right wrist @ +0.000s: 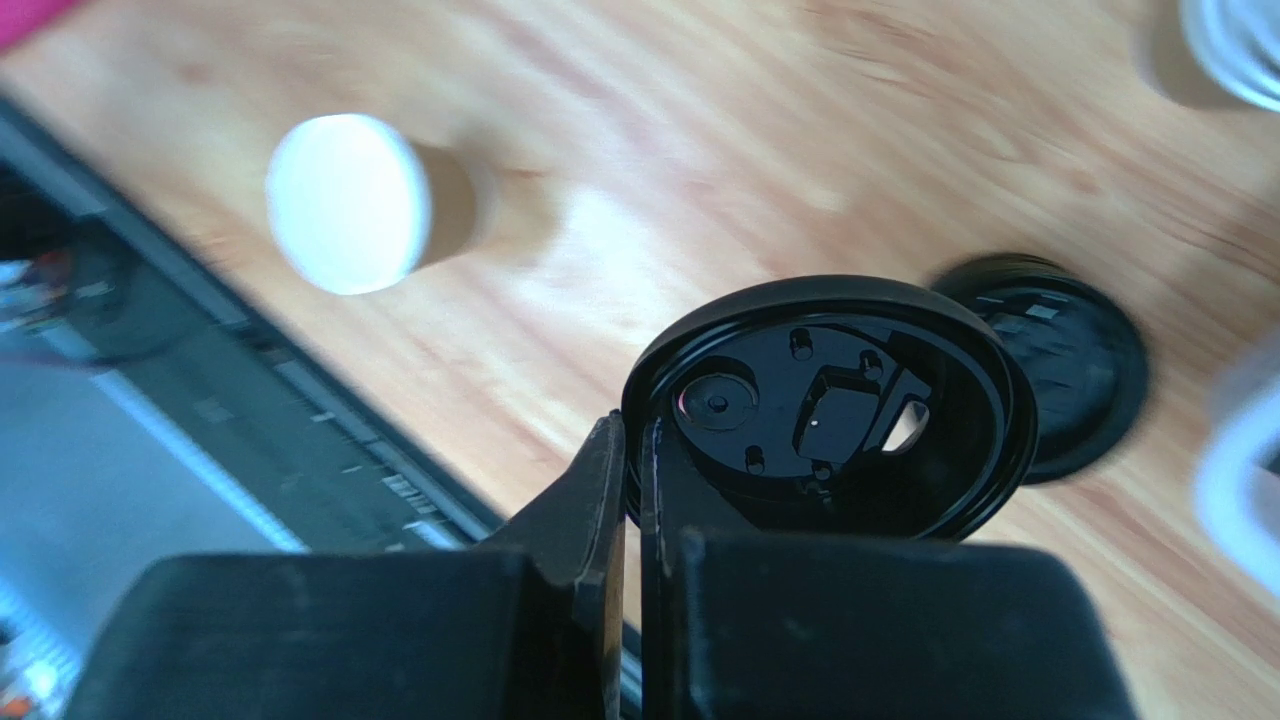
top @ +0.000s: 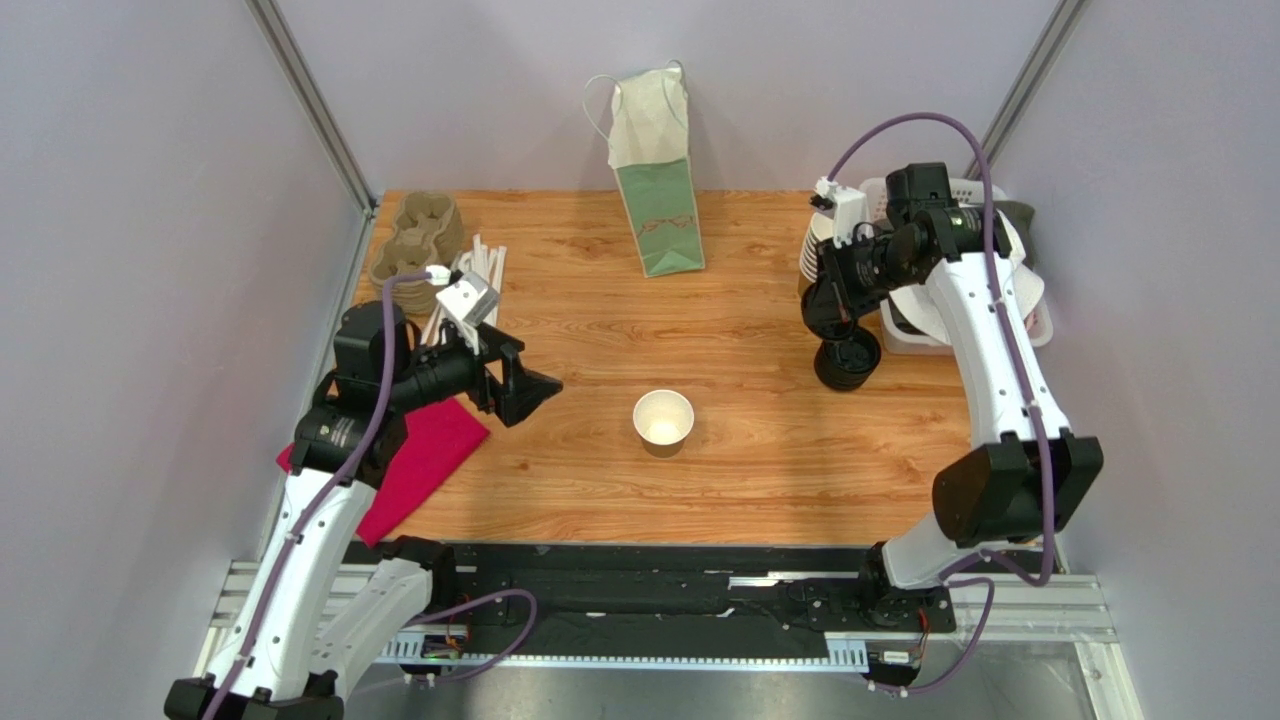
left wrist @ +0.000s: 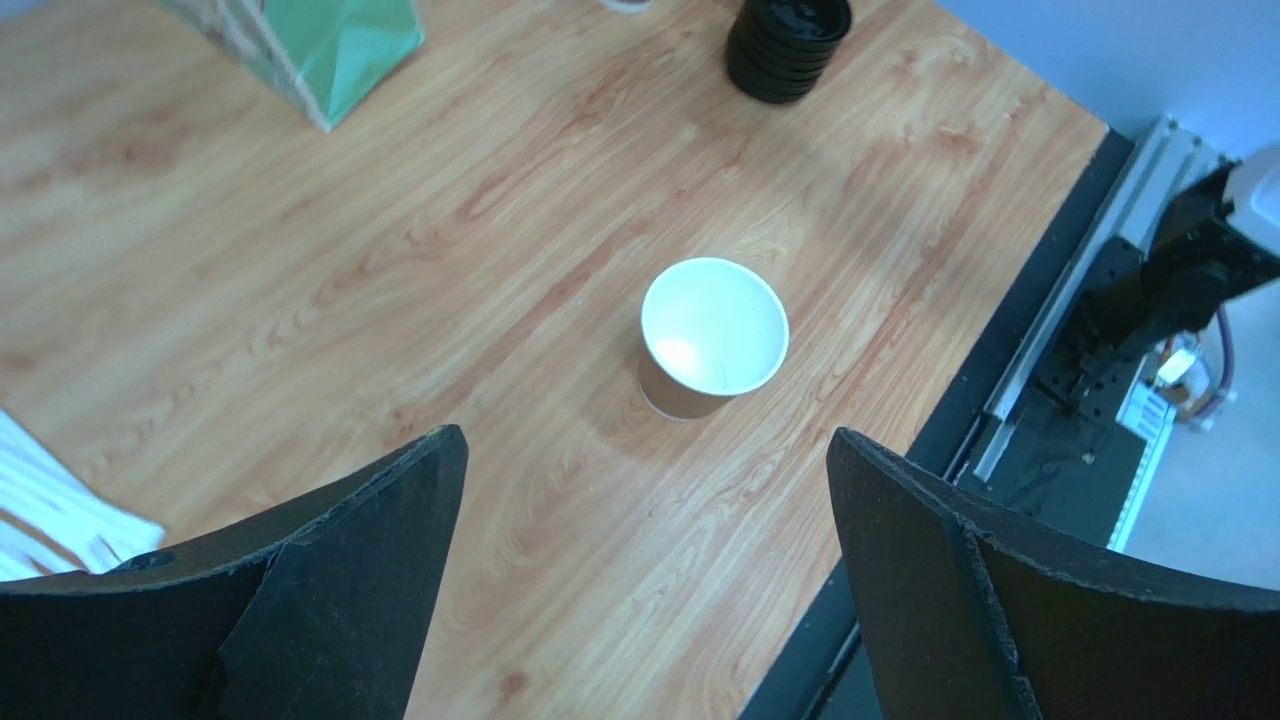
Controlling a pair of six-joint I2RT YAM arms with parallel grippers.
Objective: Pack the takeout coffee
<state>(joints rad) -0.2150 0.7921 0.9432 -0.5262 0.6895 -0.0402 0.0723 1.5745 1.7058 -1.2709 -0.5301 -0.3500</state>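
A kraft-brown paper cup [top: 663, 419] stands upright and lidless in the middle of the table, its white inside showing; it also shows in the left wrist view [left wrist: 714, 338] and the right wrist view [right wrist: 349, 203]. No lidded cup is in view. My right gripper [right wrist: 634, 428] is shut on the rim of a black round lid [right wrist: 842, 405], held high above a stack of black lids [right wrist: 1067, 375] at the right [top: 849, 360]. My left gripper [left wrist: 643, 450] is open and empty, left of the cup [top: 526, 393].
A green paper bag [top: 658, 180] stands at the back middle. Brown pulp cup carriers [top: 418, 240] and white wrapped sticks [top: 481, 270] lie at the back left. A red cloth [top: 413, 458] lies at the near left. A white basket [top: 977, 285] sits at the right.
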